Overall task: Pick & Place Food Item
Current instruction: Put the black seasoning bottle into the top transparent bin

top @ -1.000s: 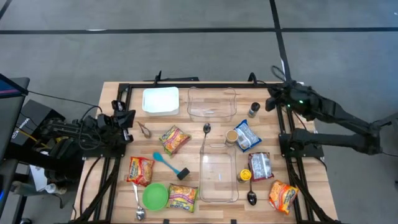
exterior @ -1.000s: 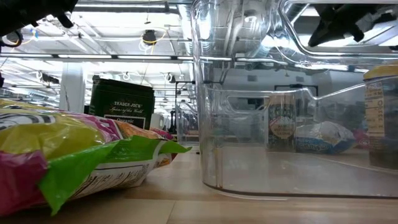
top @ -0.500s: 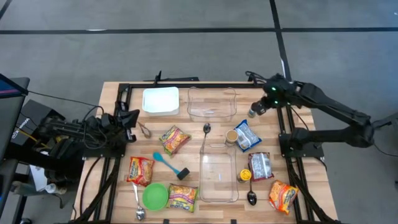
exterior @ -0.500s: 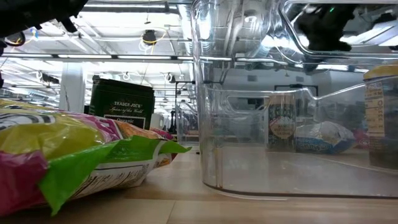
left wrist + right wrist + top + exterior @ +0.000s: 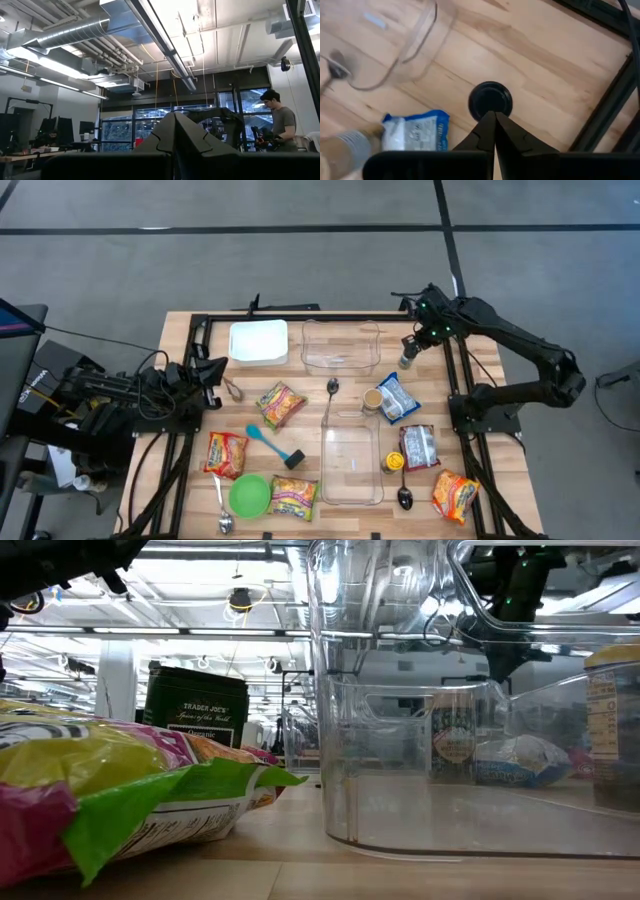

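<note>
left gripper (image 5: 212,370), closed, waits at the wooden table's (image 5: 480,360) left edge. counted: four noodle packets, two clear plastic tubs, three spoons. right gripper (image 5: 413,345), closed and empty, hangs over the small black-lidded jar (image 5: 490,99) near the far right corner.

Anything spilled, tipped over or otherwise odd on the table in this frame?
Nothing stands out. The food packets, spoons and clear containers lie scattered but intact, and nothing has spilled. The black-capped bottle stands upright under the right gripper, whose fingers are shut. The left gripper waits at the table's left edge.
</note>
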Controlling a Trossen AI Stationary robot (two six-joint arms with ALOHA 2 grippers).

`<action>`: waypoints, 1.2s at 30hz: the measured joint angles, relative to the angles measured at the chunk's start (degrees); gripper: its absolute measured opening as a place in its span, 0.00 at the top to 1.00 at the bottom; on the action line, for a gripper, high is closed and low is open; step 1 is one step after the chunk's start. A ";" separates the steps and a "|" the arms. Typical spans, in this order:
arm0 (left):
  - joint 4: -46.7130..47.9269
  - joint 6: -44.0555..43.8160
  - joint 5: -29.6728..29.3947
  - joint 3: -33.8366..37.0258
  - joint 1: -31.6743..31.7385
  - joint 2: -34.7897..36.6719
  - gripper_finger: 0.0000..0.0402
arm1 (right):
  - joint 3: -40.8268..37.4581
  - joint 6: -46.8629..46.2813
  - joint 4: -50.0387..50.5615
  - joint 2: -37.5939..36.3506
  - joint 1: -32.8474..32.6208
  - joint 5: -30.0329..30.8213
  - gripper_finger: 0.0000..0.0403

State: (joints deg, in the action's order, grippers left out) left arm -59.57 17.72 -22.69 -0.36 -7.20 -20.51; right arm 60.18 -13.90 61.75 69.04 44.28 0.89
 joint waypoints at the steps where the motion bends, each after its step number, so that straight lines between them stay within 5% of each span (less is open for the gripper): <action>1: 0.00 0.00 0.01 0.00 0.00 -0.01 1.00 | 0.00 0.79 0.21 0.48 0.18 0.00 1.00; 16: 0.09 0.00 -0.01 -0.02 0.00 -0.01 1.00 | 0.00 0.46 1.23 4.98 0.08 -0.02 0.94; 31: 0.17 0.00 -0.01 -0.02 0.00 -0.01 1.00 | 0.00 0.66 0.80 5.22 0.29 -0.01 0.39; 36: 0.35 0.00 -0.01 -0.04 0.00 0.00 1.00 | 0.00 0.79 0.16 5.22 0.29 0.48 0.31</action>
State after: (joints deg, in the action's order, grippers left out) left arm -59.23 17.72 -22.70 -0.40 -7.20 -20.51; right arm 60.18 -13.10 61.91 74.26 44.58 1.36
